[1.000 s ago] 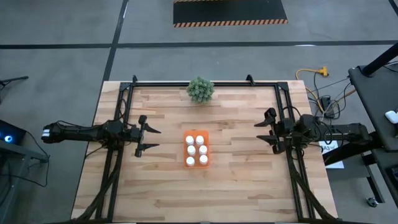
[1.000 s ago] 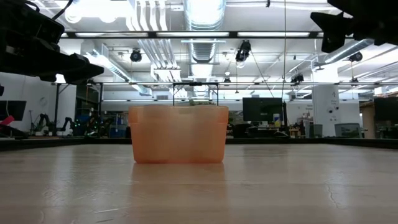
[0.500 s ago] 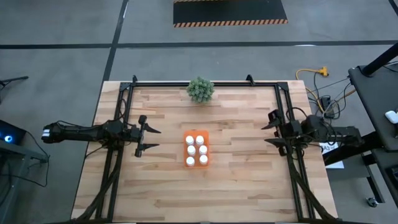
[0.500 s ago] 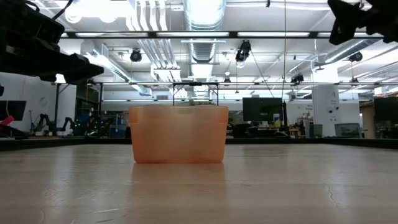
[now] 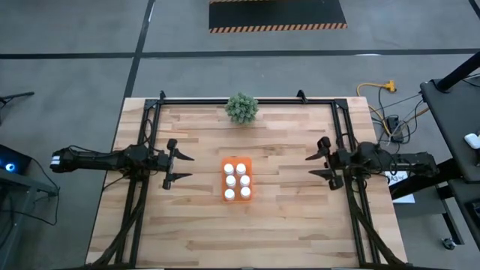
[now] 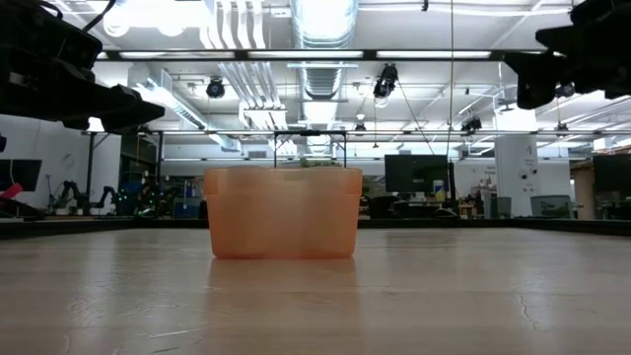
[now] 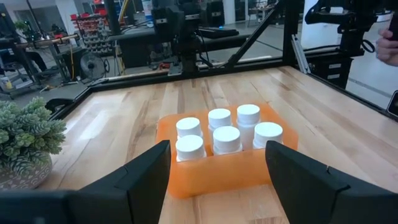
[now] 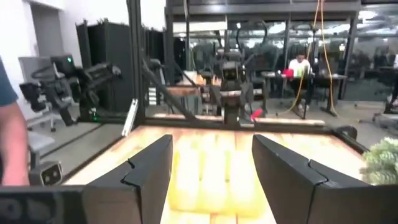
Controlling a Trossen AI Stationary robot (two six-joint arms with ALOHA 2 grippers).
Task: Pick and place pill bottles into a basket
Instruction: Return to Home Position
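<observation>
Orange basket (image 5: 238, 158) sits near the centre of the bench (image 5: 300, 225), long side running front to back. All six pill bottles (image 5: 229, 180) are inside it, upright, caps up, in two columns of three. The left wrist view confirms this: white caps (image 7: 226, 135) stand above the basket rim (image 7: 217, 171), packed side by side. In the low view the basket (image 6: 283, 213) rests flat on the wood and the bottles show only faintly through its translucent wall. Green potted plant (image 5: 241, 108) is at the far edge of the bench, well apart from the basket and roughly in line with it. Left pincer (image 5: 189, 167) is to the left of the basket, clear of it, pointing toward it with fingers spread and nothing between them. Right pincer (image 5: 309, 166) is on the opposite side near the right rail, well apart from the basket, also facing it, fingers spread and empty. The low view shows both arms raised off the bench surface. The right wrist view is blurred; the basket (image 8: 208, 180) appears as an orange-yellow patch between that arm's fingers (image 8: 143, 180). Part of a person's sleeve (image 8: 9, 124) shows at the edge of that view, beyond the bench.
</observation>
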